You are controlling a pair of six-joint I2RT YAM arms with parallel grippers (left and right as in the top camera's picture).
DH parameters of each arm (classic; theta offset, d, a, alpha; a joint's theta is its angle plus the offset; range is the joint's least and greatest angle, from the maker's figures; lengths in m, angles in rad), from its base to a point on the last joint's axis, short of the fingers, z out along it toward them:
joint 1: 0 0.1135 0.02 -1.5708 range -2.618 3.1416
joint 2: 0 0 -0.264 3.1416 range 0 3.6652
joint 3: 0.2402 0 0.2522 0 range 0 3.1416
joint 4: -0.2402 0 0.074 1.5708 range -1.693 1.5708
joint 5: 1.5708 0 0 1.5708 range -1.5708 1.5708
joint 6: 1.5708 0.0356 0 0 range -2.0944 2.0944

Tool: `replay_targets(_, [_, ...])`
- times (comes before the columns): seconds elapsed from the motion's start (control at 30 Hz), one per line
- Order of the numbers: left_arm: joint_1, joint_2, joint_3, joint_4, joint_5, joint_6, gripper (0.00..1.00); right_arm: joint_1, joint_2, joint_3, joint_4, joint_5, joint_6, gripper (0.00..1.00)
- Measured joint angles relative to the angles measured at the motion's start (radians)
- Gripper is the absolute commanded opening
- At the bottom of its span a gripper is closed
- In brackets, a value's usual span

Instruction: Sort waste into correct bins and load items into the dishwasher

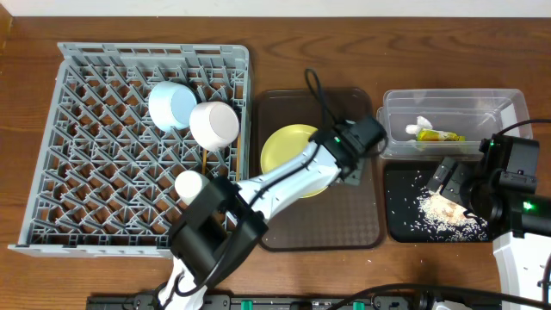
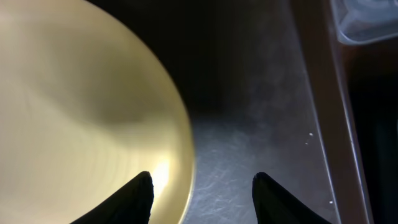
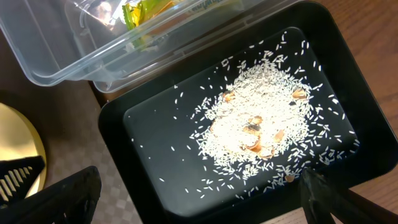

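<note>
The yellow plate [image 1: 288, 148] lies on the brown serving tray [image 1: 344, 228]. My left gripper [image 1: 344, 172] is at the plate's right edge, open. In the left wrist view one of its fingers [image 2: 140, 200] is over the plate [image 2: 81, 112] and the other over bare tray, with the rim between them. The dishwasher rack [image 1: 95, 155] holds the light blue bowl [image 1: 170, 107], the white bowl [image 1: 215, 123] and the small white cup [image 1: 188, 185]. I cannot pick out the chopsticks. My right gripper [image 3: 199, 199] hangs open over the black tray [image 3: 155, 134] of rice crumbs [image 3: 261, 121].
The clear tub [image 1: 491, 108] behind the black tray [image 1: 400, 220] holds the yellow-green wrapper [image 1: 441, 135] and a white scrap [image 1: 421, 124]. The left arm stretches across the brown tray from the table's front edge. The tub and black tray stand close beside the brown tray.
</note>
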Motion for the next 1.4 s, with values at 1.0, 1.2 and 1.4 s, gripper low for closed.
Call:
replay_targets(1.0, [-0.022,0.135,0.032,0.048,-0.166,0.001,0.08,0.000,0.000,0.000,0.000,0.000,0.000,0.99])
replay_targets(1.2, [-0.016,0.115,0.041,-0.048,-0.159,0.005,0.07,0.000,0.000,0.000,0.000,0.000,0.000,0.99])
replay_targets(1.4, [0.008,-0.067,0.040,-0.093,-0.058,0.027,0.08,0.000,0.000,0.000,0.000,0.000,0.000,0.99])
